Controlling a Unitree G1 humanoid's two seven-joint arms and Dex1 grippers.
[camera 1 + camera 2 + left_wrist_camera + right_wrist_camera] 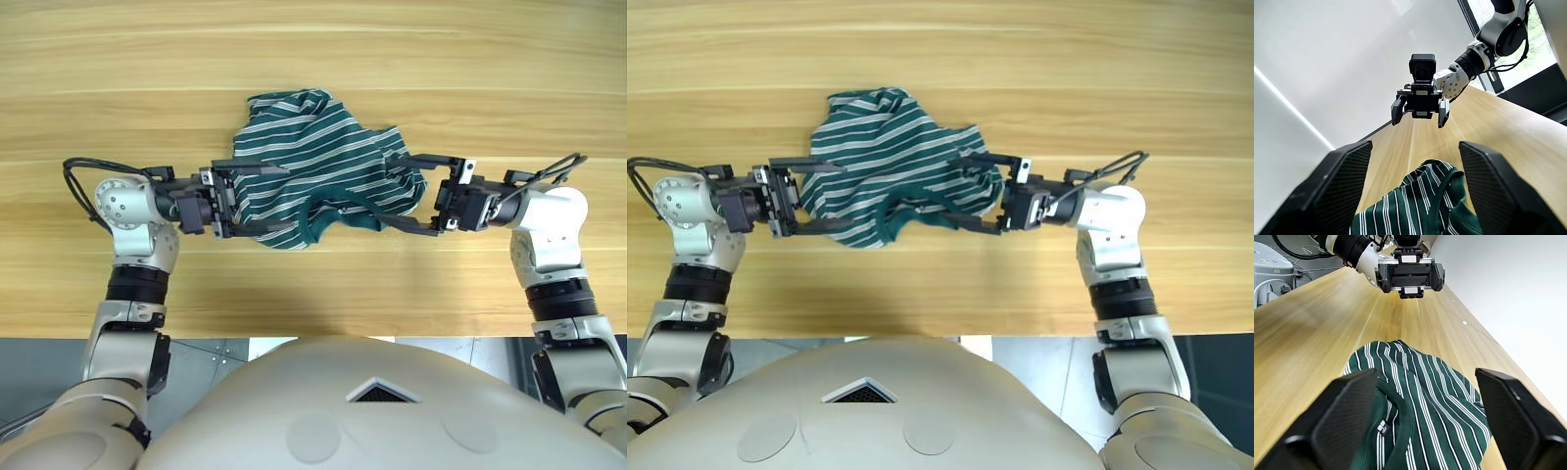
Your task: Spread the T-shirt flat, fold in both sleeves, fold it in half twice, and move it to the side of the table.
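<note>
A dark green T-shirt (313, 152) with white stripes lies crumpled in a heap on the middle of the wooden table (313, 49). My left gripper (289, 198) hangs level above the table at the heap's left side, open, its two fingers over the shirt's near-left edge. My right gripper (394, 188) faces it from the right, also open, with its fingers over the shirt's right edge and collar. In the left wrist view the striped cloth (1415, 205) sits between the black pads (1342, 191), with the right gripper (1419, 115) beyond. The right wrist view shows the collar (1396, 416) between its pads (1511, 423).
Bare wood stretches wide behind the shirt and to both sides. The table's front edge (313, 336) runs close below both arms, with grey floor past it. A grey device (1268, 267) stands off the table beyond the left arm.
</note>
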